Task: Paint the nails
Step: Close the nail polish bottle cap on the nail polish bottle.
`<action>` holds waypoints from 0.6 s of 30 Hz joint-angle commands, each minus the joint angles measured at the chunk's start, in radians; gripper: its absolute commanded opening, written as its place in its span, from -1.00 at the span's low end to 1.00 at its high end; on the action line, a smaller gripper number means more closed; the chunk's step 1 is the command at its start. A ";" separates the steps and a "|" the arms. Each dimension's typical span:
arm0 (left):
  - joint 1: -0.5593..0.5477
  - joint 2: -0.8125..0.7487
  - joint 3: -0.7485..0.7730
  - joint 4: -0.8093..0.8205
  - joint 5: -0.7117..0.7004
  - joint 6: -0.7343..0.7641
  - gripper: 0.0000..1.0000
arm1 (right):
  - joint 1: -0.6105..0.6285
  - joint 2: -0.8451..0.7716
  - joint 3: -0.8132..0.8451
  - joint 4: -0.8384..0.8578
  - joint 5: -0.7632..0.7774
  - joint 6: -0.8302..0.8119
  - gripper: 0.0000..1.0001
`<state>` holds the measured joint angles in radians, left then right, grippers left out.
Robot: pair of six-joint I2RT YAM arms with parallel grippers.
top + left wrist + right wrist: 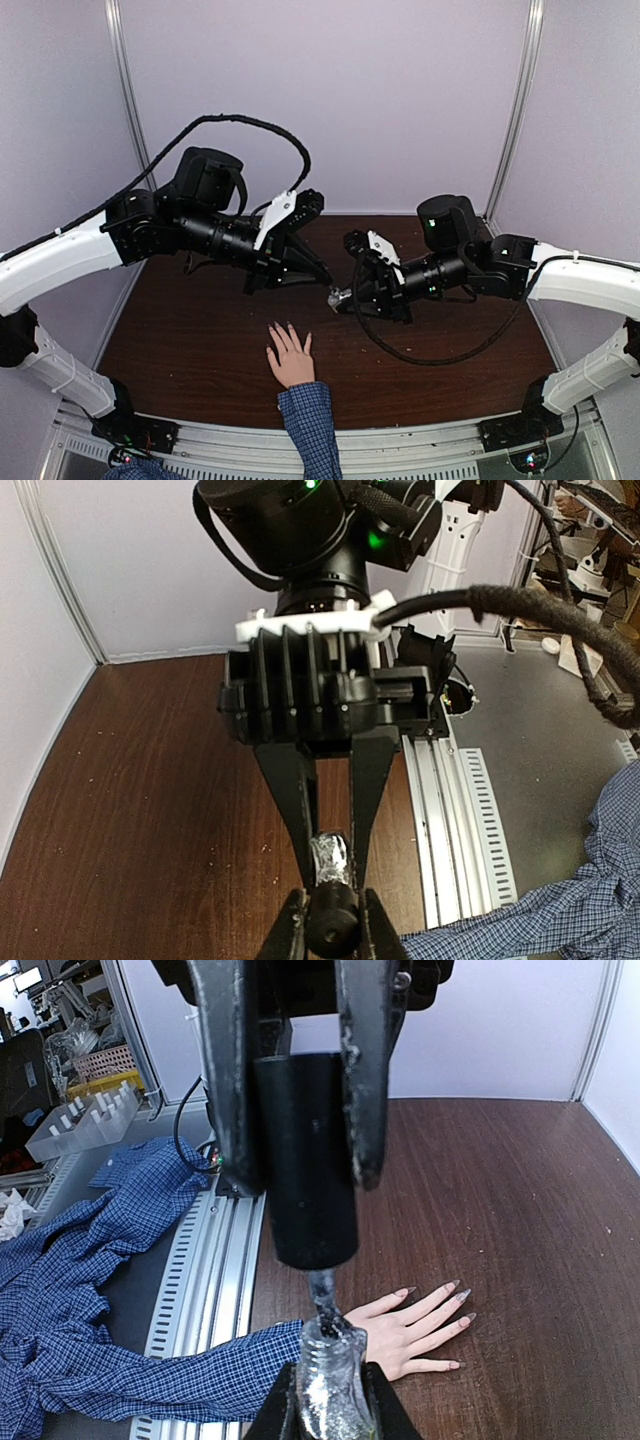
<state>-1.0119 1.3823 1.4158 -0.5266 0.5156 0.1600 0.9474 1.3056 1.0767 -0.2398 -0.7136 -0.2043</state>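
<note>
nearest, along the table's front edge, a ribbed silver metal rail (400,440) runs between the arm bases. a blue checked shirt sleeve (308,420) crosses it onto the dark brown wooden table (180,340). from the cuff a light-skinned human hand (291,362) lies palm down on the wood, fingers spread and pointing toward the grippers. the nails (463,1295) are long, pointed and greyish. they sit at the spread fingertips, near the middle of the table's front part.

just beyond the fingertips and a little to their right, apart from the hand, the two claws meet tip to tip. the right gripper (328,1415) is pinched around a small glittery glass polish bottle (325,1375), with a finger pressed against the glass on each side. the left gripper (303,1172) is clamped on a black cylindrical cap (305,1150), one finger on either side. a thin stem (322,1288) runs from the cap into the bottle's mouth. the cap stands clear of the neck and the brush end is hidden inside the glass.

behind them the left arm (200,230) and the right arm (470,260) reach in from the sides. a black cable (250,125) loops over the left one. farthest back stands the pale lilac back wall (330,90).
</note>
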 commanded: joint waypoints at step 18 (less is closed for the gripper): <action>-0.005 0.037 0.050 -0.012 0.011 0.015 -1.00 | 0.020 -0.002 0.045 -0.010 0.011 -0.021 -1.00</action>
<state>-1.0119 1.4097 1.4357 -0.5491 0.5167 0.1600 0.9581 1.3056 1.0840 -0.2554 -0.7113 -0.2142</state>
